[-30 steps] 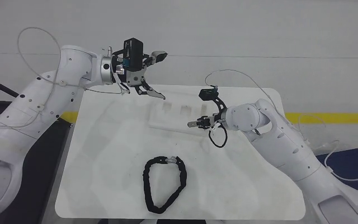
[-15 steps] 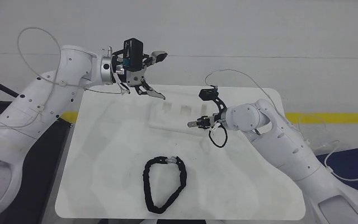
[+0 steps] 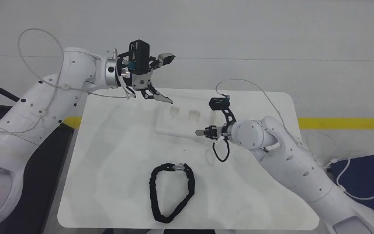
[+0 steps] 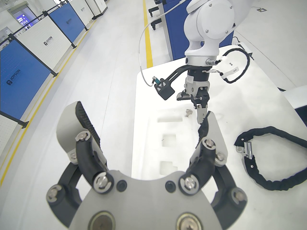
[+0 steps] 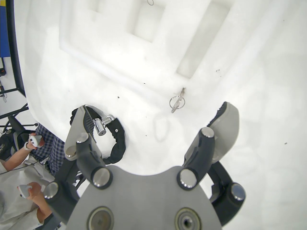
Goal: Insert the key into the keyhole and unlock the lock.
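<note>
R jaws shifted by key [image 5: 177, 101] | white tbl [image 3: 117, 175] | yellow floor line [image 3: 345, 123]

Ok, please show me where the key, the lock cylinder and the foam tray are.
key [image 5: 178, 100]: right wrist view, on the middle of the key.
lock cylinder [image 5: 99, 127]: right wrist view, on its shiny metal side.
foam tray [image 5: 172, 32]: right wrist view, on a bare part of its top face.

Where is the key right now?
In the right wrist view the key stands upright by the end of the white tray's long recess, just ahead of the open right gripper.
</note>
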Robot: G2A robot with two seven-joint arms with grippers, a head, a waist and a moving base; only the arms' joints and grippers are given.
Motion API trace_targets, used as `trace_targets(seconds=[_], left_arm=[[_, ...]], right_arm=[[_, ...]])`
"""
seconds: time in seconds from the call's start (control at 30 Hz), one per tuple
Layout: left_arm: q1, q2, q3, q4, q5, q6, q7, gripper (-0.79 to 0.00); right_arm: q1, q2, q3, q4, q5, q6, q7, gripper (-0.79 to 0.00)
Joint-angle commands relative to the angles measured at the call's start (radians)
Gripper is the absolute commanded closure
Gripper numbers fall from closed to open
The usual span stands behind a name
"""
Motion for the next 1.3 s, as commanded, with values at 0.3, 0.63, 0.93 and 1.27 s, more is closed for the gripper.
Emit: trace_targets(seconds=[0.3, 0.63, 0.93, 1.27], left_arm=[[0.000, 0.000, 0.000, 0.000, 0.000, 0.000, 0.000, -0.785], [0.000, 0.000, 0.000, 0.000, 0.000, 0.000, 0.000, -0.785], [0.000, 0.000, 0.000, 0.000, 0.000, 0.000, 0.000, -0.785], [0.000, 0.000, 0.000, 0.000, 0.000, 0.000, 0.000, -0.785]], right_arm=[[-0.015, -0.011, -0.004, -0.023, -0.058, 0.087, 0.032, -0.668], [0.009, -0.035, -0.024, 0.020, -0.076, 0.140, 0.056, -0.545], [0.009, -0.056, -0.029, 0.046, -0.067, 0.159, 0.036, -0.369], [0.005, -0.071, -0.026, 0.071, -0.075, 0.186, 0.033, -0.320]])
